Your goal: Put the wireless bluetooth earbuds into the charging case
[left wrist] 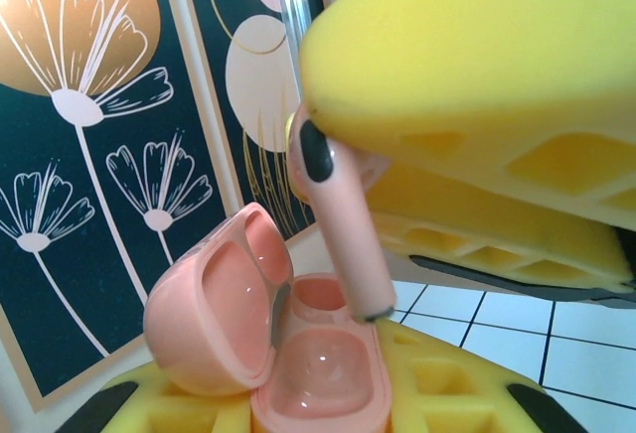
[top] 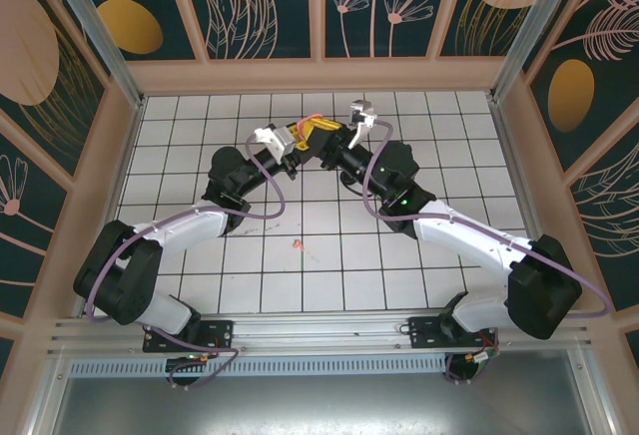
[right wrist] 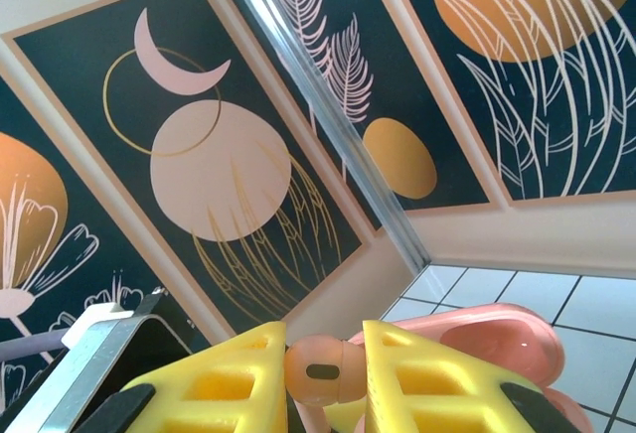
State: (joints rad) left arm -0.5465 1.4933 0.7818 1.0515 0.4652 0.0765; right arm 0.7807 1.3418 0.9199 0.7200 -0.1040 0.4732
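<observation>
Right claw (right wrist: 323, 371) pinches salmon stemmed earbud (left wrist: 348, 234); left claw (left wrist: 318, 398) pinches open pink case (left wrist: 229, 304)

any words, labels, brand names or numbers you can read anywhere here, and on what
None can be read. The salmon earbud and the open charging case are plain. The wall panels carry only flowers, leaves and moons. Any marks on the arms are too small to tell.

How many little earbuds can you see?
2. One pink earbud is pinched in the right gripper, just above the open case. One tiny reddish speck, probably another earbud, lies on the white tiles mid-table. More may be hidden.
</observation>
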